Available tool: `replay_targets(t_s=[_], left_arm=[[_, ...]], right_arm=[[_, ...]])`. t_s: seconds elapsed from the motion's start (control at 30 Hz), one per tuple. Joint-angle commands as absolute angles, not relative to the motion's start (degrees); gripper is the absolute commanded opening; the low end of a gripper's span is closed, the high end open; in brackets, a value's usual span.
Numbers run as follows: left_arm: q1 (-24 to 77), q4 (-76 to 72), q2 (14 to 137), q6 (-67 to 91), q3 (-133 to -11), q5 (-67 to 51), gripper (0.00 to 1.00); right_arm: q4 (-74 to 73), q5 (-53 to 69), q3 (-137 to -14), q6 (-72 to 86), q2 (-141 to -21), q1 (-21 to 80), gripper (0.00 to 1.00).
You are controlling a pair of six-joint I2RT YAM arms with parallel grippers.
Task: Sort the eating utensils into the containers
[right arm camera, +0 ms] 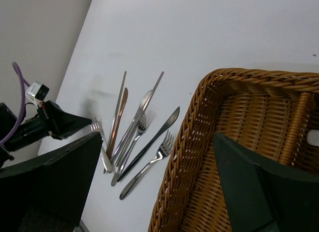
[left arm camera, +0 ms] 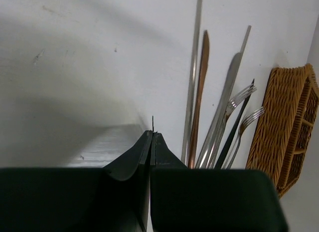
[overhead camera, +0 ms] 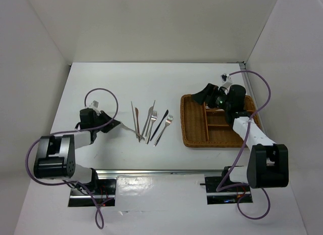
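Note:
Several slim utensils lie side by side mid-table: a metal chopstick (overhead camera: 133, 112), a brownish piece (overhead camera: 137, 121), silver forks (overhead camera: 164, 128) and a dark piece (overhead camera: 160, 125). They also show in the left wrist view (left arm camera: 199, 92) and the right wrist view (right arm camera: 149, 142). My left gripper (overhead camera: 115, 125) (left arm camera: 152, 134) is shut low at the table, left of the row, pinching a silver fork (overhead camera: 132, 131) (right arm camera: 102, 152) near its tines. My right gripper (overhead camera: 204, 97) (right arm camera: 157, 137) hangs open and empty over the left part of the brown wicker tray (overhead camera: 194, 143) (right arm camera: 199, 142) (left arm camera: 279, 117).
The tray has wicker dividers (overhead camera: 207, 121) (right arm camera: 296, 127). A small white piece (right arm camera: 313, 137) lies inside it past a divider. White walls close in the table at the back and sides. The arm bases stand at the near edge.

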State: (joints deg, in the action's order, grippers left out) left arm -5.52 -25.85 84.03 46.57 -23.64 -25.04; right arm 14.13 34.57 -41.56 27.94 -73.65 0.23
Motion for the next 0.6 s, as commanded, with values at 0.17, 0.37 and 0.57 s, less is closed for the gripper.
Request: replay_targets(t_s=[0.17,0.37,0.57], left_arm=[[-5.19,-22.14,71.47,39.38,-27.51,-28.21,0.06],[-2.47,-21.27,70.40,39.38,-28.74,-28.38,0.06],[0.53,-23.12,69.26,39.99,-30.06,-31.02,0.06]], right_arm=[[19.07,41.84,-45.52,22.25,-73.74,10.09,1.00],[18.37,38.76,-48.78,19.17,-77.42,21.69,1.00],[19.52,41.57,-53.42,16.44,-85.77,27.85,1.00]])
